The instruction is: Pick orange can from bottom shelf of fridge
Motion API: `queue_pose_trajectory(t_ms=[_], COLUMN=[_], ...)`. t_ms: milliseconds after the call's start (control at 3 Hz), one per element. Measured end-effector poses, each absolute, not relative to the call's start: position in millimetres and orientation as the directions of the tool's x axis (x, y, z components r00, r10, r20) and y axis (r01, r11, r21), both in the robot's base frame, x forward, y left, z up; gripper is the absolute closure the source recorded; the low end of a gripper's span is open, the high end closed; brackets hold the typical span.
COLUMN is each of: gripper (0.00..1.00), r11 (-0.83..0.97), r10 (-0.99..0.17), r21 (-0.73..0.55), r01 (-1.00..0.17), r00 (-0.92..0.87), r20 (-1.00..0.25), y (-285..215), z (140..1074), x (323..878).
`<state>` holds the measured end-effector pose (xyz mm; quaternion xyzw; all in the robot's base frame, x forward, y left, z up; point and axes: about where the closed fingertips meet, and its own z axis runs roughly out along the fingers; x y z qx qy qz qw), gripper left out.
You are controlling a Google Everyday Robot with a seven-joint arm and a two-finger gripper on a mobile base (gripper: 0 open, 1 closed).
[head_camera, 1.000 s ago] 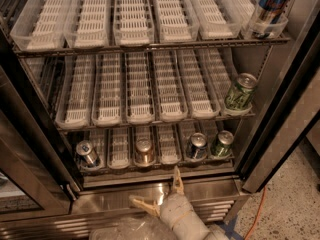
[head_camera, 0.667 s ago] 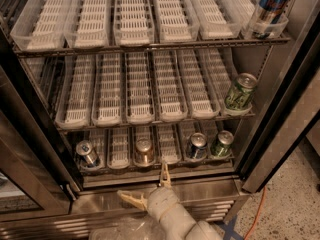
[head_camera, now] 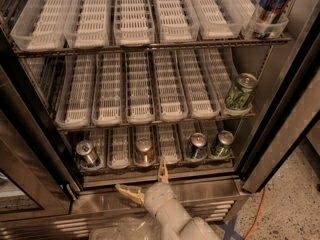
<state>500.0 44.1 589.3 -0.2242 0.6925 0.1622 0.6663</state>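
Note:
The orange can (head_camera: 144, 151) stands upright in a middle lane of the bottom shelf (head_camera: 165, 168) of the fridge (head_camera: 280, 129), coppery with a silver top. My gripper (head_camera: 142, 180) is just in front of and below the shelf's steel sill, slightly right of the can. It is open: one finger (head_camera: 162, 171) points up toward the shelf edge and the other finger (head_camera: 129, 192) points left. It holds nothing and is apart from the can.
On the bottom shelf a blue-and-silver can (head_camera: 87, 154) stands at the left, another (head_camera: 197, 145) to the right of the orange can, and a green can (head_camera: 221, 143) beyond it. A green can (head_camera: 240, 91) is on the middle rack, a blue can (head_camera: 270, 6) on the top rack.
My gripper has shifted left and a little upward, closer to the steel sill below the orange can. The cans have not moved.

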Motion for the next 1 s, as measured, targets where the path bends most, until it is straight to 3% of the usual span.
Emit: queue_pose_trajectory(t_ms=[667,1000], gripper=[0.00,0.00], r11=[0.902,0.908], r10=[-0.065,-0.076], r21=[0.001,-0.004], r01=[-0.432,-0.419], r00=[-0.137,-0.155], r20=[-0.988,-0.985], y=[29,28], z=[605,600], x=[560,563])
